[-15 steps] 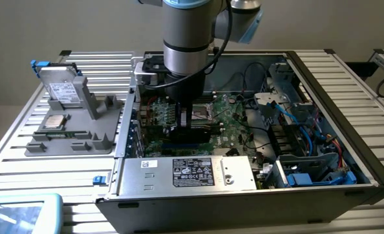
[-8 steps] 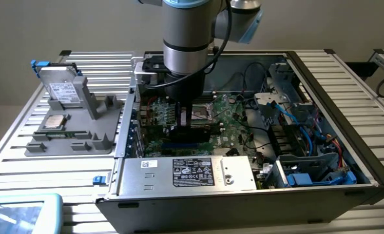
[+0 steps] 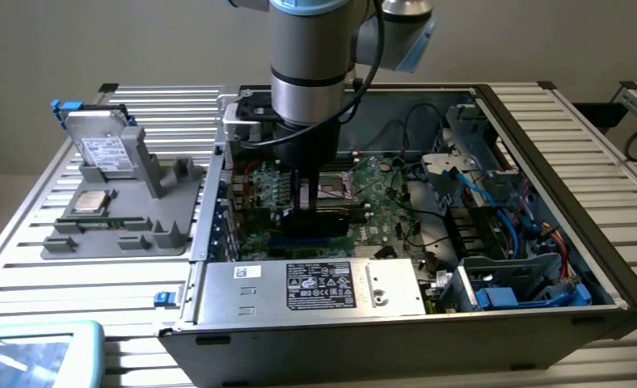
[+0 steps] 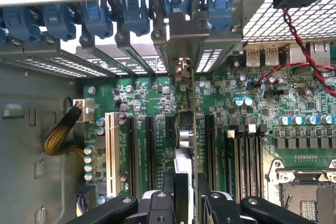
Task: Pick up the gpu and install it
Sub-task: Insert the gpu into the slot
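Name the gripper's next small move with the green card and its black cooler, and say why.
Probably a short press straight down: the gripper is shut on the green-board, black-cooler gpu, which stands edge-on low over the green motherboard, parallel to its long black expansion slots; seating is not visible.

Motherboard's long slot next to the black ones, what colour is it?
The expansion slot is white; the wrist view shows it best.

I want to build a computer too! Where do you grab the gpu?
Probably its top edge, from straight above, pinching the flat faces. The gpu stands on edge over the motherboard, held by the tool, so its lower edge is left free.
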Tool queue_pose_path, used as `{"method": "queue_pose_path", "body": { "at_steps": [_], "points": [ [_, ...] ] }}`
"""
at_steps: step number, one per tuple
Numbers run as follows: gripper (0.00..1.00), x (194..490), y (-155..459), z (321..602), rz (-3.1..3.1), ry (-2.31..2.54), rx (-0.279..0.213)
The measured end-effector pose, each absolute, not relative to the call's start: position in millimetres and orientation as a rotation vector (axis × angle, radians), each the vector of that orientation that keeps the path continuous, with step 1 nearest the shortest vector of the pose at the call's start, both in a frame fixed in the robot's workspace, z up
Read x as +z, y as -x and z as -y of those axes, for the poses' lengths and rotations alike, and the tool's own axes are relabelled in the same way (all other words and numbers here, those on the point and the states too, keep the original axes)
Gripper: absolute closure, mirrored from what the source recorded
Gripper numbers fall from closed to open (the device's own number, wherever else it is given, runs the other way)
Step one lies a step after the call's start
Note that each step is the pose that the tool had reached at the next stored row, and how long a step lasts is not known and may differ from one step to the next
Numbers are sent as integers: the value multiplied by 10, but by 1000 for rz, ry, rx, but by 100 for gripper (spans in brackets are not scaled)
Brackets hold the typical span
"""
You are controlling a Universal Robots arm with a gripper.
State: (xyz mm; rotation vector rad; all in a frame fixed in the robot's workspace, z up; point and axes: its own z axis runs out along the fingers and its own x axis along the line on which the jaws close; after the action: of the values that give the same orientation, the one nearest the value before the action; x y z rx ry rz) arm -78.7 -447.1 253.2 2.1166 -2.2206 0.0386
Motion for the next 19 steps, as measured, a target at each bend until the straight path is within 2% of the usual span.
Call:
{"method": "queue_pose_path", "body": {
  "at_steps": [19],
  "points": [
    [73, 2525, 789, 4468, 2218, -2114, 24]
  ]
}}
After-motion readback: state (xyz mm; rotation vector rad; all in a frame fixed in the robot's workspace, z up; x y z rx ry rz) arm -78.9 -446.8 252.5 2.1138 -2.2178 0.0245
